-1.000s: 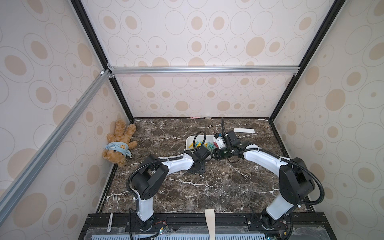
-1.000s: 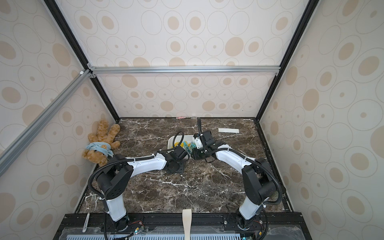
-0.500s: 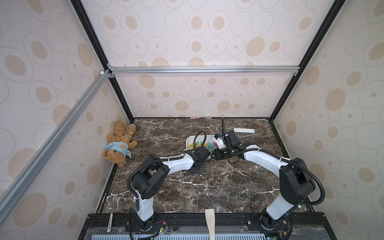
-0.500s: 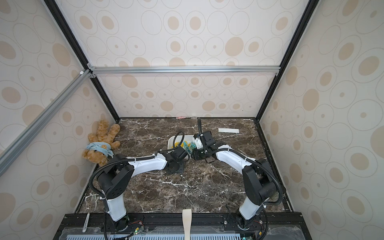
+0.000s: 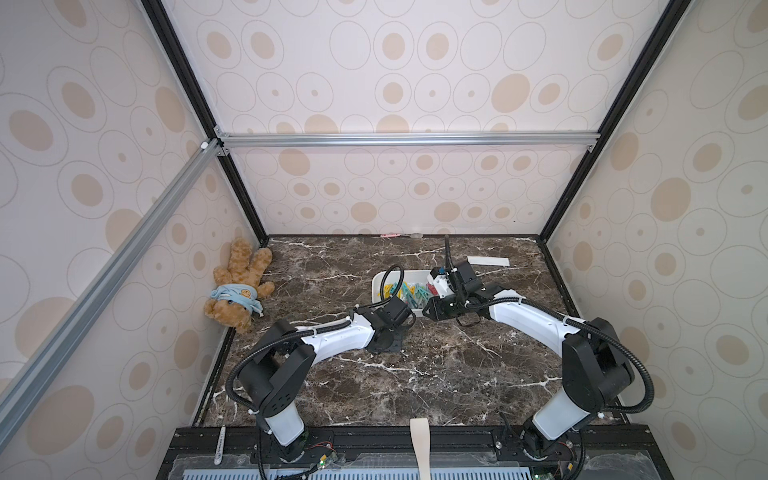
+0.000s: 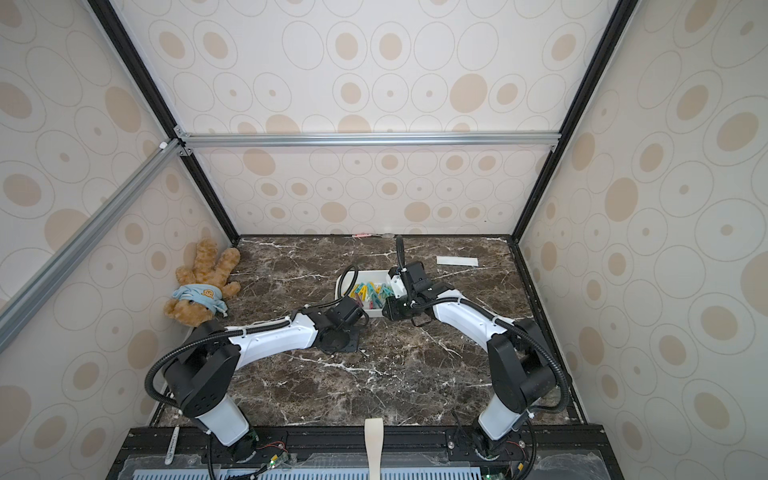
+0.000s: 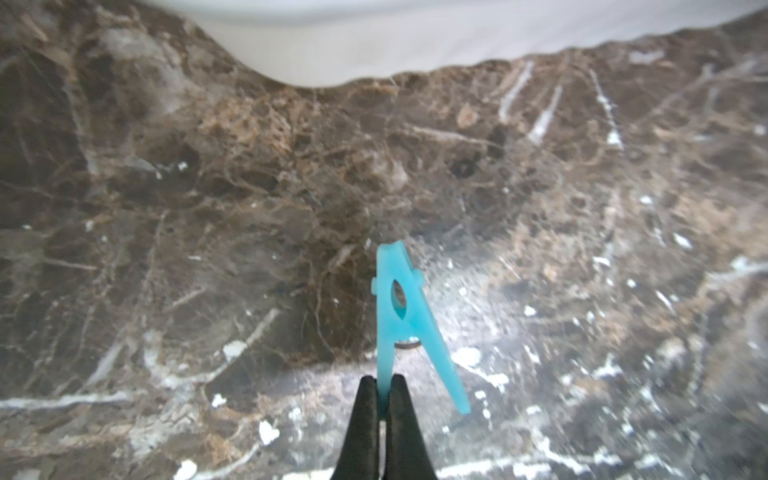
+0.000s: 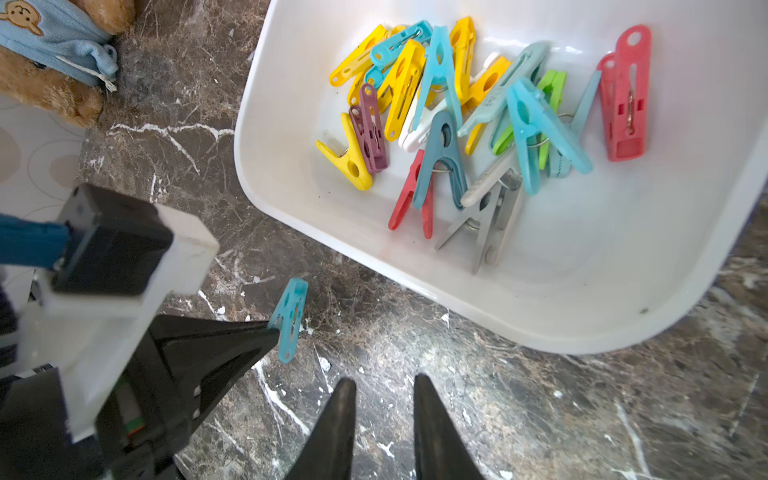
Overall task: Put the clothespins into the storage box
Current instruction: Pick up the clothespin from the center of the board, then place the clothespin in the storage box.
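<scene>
My left gripper [image 7: 383, 384] is shut on one leg of a teal clothespin [image 7: 399, 316], low over the marble just in front of the storage box [image 7: 374, 41]. The right wrist view shows the same clothespin [image 8: 289, 320] pinched at the tips of the left fingers [image 8: 232, 345]. I cannot tell whether it touches the table. The white storage box [image 8: 291, 208] holds several clothespins [image 8: 457, 104] in yellow, teal, red, green, grey, white and purple. My right gripper [image 8: 384, 384] stands open and empty beside the box's near corner. Both top views show the box [image 5: 380, 279] [image 6: 365, 273] between the two wrists.
A brown teddy bear [image 5: 239, 291] lies against the left wall. A flat white paper strip [image 5: 488, 261] lies behind the right arm. A small pink item [image 5: 390, 235] rests at the back wall. Patterned walls close in three sides of the table.
The left jaws have closed on the teal clothespin. The left arm has shifted a little to the left; the right arm stays almost where it was beside the box.
</scene>
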